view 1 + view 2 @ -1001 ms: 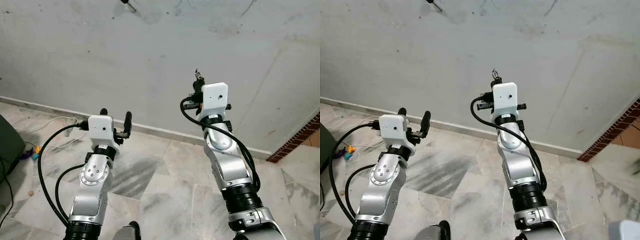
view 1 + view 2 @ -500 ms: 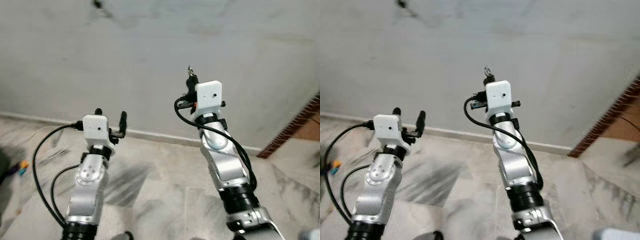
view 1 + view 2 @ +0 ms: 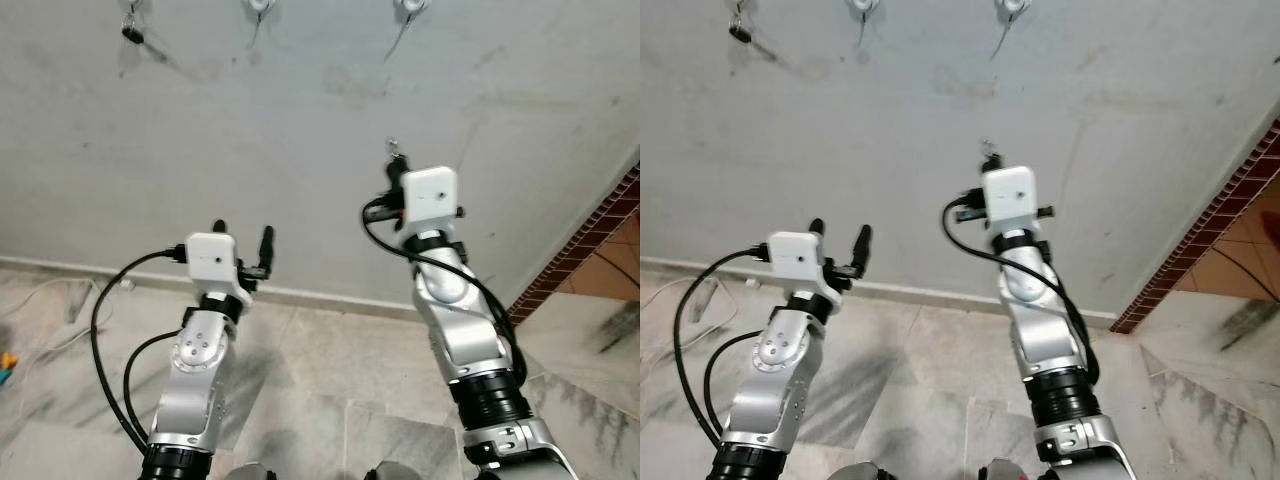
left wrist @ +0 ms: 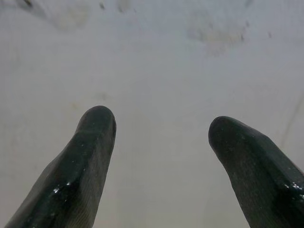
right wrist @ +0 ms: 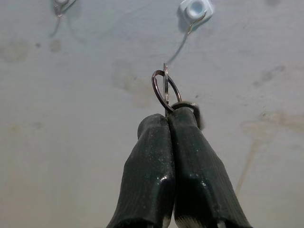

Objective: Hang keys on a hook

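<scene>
My right gripper [image 3: 397, 172] is raised toward the grey wall and shut on a key ring [image 5: 165, 89], whose metal loop sticks up past the fingertips [image 5: 156, 124]. Three white hooks are fixed high on the wall: one [image 3: 410, 8] above the right gripper, one in the middle [image 3: 260, 8], and a left one [image 3: 131, 22] with a small dark item hanging from it. In the right wrist view the nearest hook [image 5: 194, 9] is above the ring and a little to one side, well apart from it. My left gripper [image 3: 243, 236] is held lower, open and empty [image 4: 161, 126].
A skirting strip [image 3: 330, 300] runs along the foot of the wall above marble floor tiles. A red brick edge [image 3: 590, 235] rises at the right. A white cable [image 3: 50, 315] lies on the floor at the left.
The camera has tilted up, so the three wall hooks now show at the top. The right gripper keeps the key ring raised; the left gripper stays open.
</scene>
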You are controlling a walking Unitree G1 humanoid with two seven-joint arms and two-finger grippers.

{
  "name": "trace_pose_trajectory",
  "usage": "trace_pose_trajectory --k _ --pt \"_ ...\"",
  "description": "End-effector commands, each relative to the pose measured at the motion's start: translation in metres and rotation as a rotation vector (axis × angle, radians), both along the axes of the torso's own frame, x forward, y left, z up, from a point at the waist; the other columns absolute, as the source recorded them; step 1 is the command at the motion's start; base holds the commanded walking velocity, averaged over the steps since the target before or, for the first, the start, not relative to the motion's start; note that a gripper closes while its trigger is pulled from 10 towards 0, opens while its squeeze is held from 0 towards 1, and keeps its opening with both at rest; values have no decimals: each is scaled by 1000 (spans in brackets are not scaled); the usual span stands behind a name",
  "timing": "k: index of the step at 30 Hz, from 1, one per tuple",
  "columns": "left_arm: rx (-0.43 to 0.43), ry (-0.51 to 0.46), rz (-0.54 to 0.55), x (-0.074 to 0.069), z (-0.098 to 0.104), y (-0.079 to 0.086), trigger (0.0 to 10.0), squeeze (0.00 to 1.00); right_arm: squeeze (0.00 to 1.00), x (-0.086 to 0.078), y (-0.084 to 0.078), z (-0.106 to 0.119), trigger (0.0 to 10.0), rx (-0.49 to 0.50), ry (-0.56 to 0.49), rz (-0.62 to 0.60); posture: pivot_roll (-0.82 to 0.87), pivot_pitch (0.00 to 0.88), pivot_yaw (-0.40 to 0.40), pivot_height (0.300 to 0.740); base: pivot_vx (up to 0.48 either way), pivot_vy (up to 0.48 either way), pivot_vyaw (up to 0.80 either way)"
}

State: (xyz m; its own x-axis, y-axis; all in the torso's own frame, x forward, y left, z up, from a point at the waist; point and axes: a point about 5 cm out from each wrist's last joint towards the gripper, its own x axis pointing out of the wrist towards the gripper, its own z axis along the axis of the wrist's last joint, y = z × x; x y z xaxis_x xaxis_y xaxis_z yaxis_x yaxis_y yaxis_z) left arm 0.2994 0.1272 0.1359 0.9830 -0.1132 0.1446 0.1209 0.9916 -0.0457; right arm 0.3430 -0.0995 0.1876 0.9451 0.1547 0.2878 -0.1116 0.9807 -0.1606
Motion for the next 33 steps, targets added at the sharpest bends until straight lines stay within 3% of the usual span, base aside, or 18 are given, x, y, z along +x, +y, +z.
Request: trace_pose_trajectory --k 1,33 --pt "11 39 52 -2 -7 13 10000 0 0 -2 14 5 10000 3 -18 50 50 156 9 740 0 0 0" --pt "2 83 39 6 -5 16 10000 0 0 -2 13 13 10000 19 -45 24 37 160 33 740 0 463 0"
